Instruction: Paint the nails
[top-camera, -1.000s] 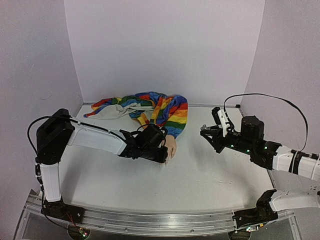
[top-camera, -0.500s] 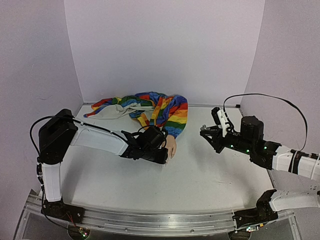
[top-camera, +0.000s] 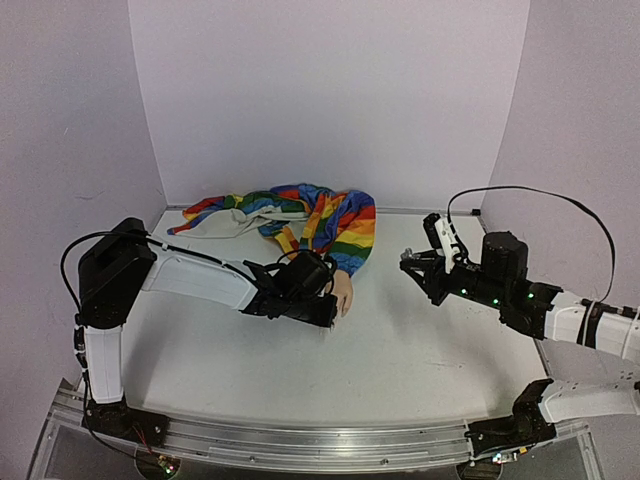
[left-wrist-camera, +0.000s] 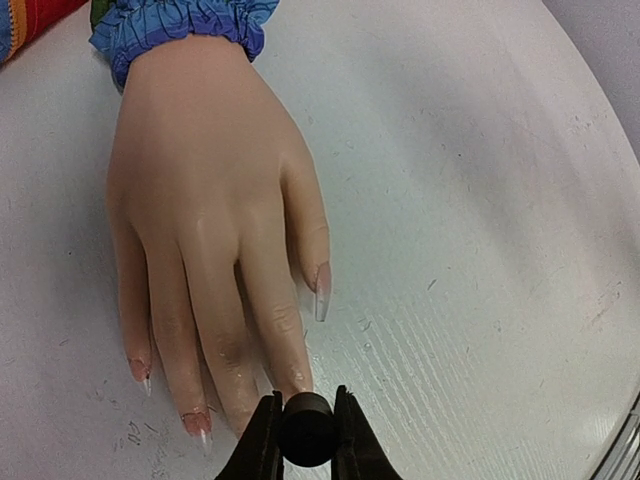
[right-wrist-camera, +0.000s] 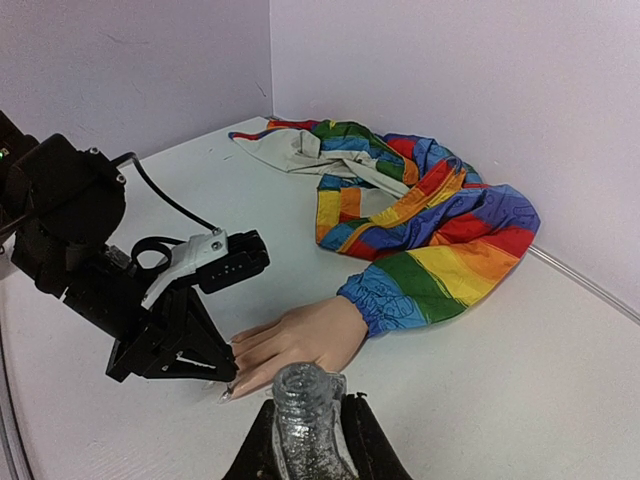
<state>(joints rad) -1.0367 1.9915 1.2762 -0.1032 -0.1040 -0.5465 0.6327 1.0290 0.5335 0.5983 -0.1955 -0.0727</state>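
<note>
The pale mannequin hand (left-wrist-camera: 205, 190) lies palm down on the white table, ending a rainbow-striped sleeve (top-camera: 338, 225). Its nails show at the thumb (left-wrist-camera: 322, 291) and at the ring finger (left-wrist-camera: 198, 423). My left gripper (left-wrist-camera: 306, 402) is shut on a small black round cap (left-wrist-camera: 306, 432), right at the tip of the index finger, whose nail the cap hides. In the top view the left gripper (top-camera: 326, 312) sits over the fingertips. My right gripper (right-wrist-camera: 308, 408) is shut on an open glittery bottle (right-wrist-camera: 305, 425), held above the table to the right of the hand (right-wrist-camera: 300, 338).
The rest of the striped garment (top-camera: 240, 210) lies bunched at the back of the table near the rear wall. Purple walls close the table in at the left, back and right. A metal rail (top-camera: 320, 445) runs along the near edge.
The left gripper has shifted very slightly at the fingertips. The right arm and its bottle have not moved.
</note>
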